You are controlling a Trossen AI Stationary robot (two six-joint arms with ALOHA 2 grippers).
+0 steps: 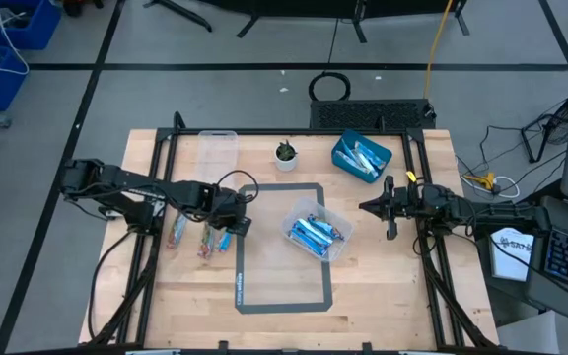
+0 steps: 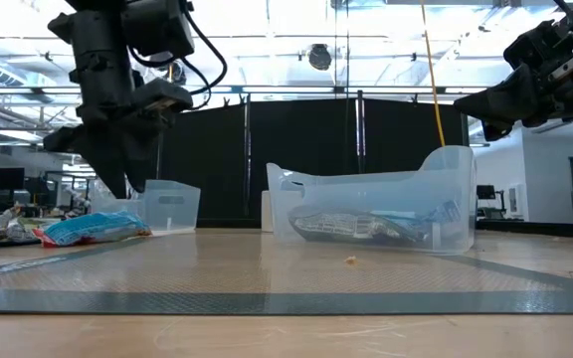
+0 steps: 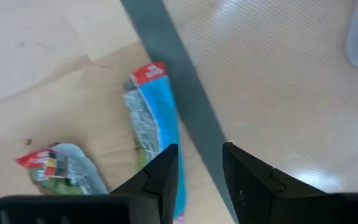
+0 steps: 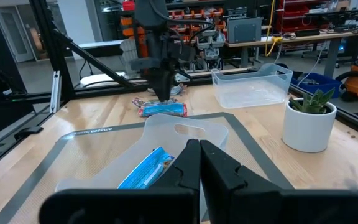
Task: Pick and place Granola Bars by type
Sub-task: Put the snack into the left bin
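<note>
The Granola Bars (image 1: 318, 235) are split among three places: a heap of blue ones lies in the clear tub (image 1: 335, 250) at the table's middle, more fill the blue bin (image 1: 344, 147) at about one o'clock from it, and a few lie loose on the wood at about nine o'clock, just outside the grey tape border (image 1: 238, 264). Among the loose ones a blue bar (image 3: 157, 115) is seen beside a crumpled wrapper (image 3: 67, 168).

The left gripper (image 3: 199, 163) hangs directly above that blue bar, its fingers parted with nothing between them — so the step in hand is judged to be either a pick about to be made or a release just finished; which one cannot be told. For a pick, a straight descent and a closing across the bar's narrow width would be called for.

The right gripper (image 4: 199, 150) waits at three o'clock of the tub, raised, its fingers pressed together on nothing.
</note>
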